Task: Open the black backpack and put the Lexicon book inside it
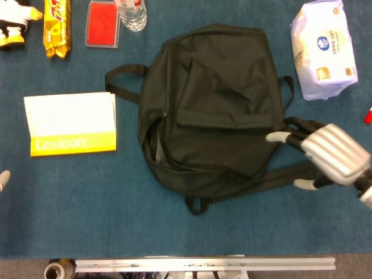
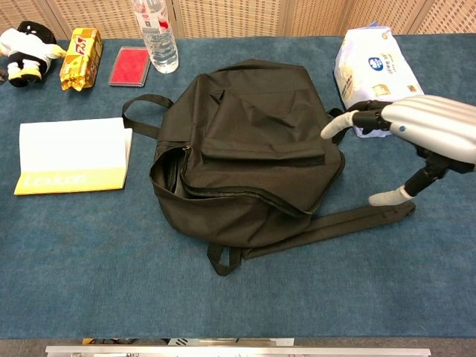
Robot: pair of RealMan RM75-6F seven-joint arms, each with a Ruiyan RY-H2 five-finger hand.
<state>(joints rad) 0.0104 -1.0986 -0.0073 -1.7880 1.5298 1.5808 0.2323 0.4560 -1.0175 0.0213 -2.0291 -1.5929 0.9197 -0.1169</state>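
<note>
The black backpack (image 1: pixel 209 110) lies flat in the middle of the blue table, its main zipper partly undone at the left side (image 1: pixel 154 145). In the chest view the backpack (image 2: pixel 245 149) shows the same gap at its left. The Lexicon book (image 1: pixel 70 123), white with a yellow band, lies to its left, also seen as the book (image 2: pixel 71 156). My right hand (image 1: pixel 322 154) hovers open, fingers spread, over the backpack's right edge and strap; the chest view shows this hand (image 2: pixel 416 134) holding nothing. Only a fingertip of my left hand (image 1: pixel 3 179) peeks in at the left edge.
A tissue pack (image 1: pixel 324 49) sits at the back right, a red marker (image 1: pixel 368 114) at the right edge. Along the back left stand a water bottle (image 1: pixel 131 13), red box (image 1: pixel 103 23), yellow snack pack (image 1: pixel 57 28) and plush toy (image 1: pixel 14 20). A metal rail (image 1: pixel 203 264) edges the front.
</note>
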